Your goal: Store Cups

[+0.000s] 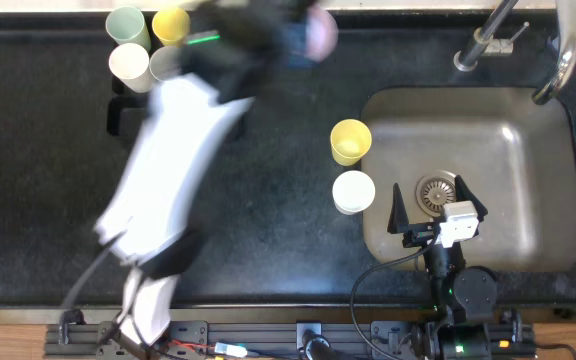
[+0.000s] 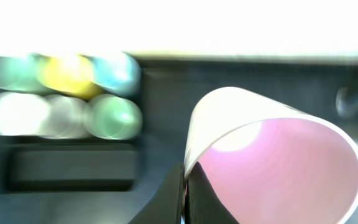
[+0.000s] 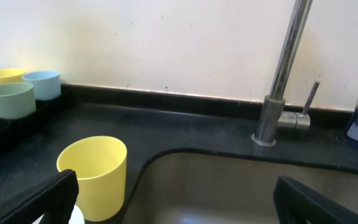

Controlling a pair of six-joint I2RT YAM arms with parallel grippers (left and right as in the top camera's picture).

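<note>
The dark worktop (image 1: pixel 28 180) holds a sink (image 1: pixel 528 245). The right claw (image 1: pixel 430 198) hangs over its basin, fingers spread with nothing between them. A yellow cup (image 1: pixel 350 140) and a white cup (image 1: pixel 353 191) stand just beside it. The left claw (image 2: pixel 184 182) is clamped on the rim of a pink cup (image 2: pixel 278 168), with the tray (image 2: pixel 73 167) and its stored cups (image 2: pixel 114 115) ahead, off to one side. Held by one thin edge, that cup may twist loose or knock the stored ones over.
</note>
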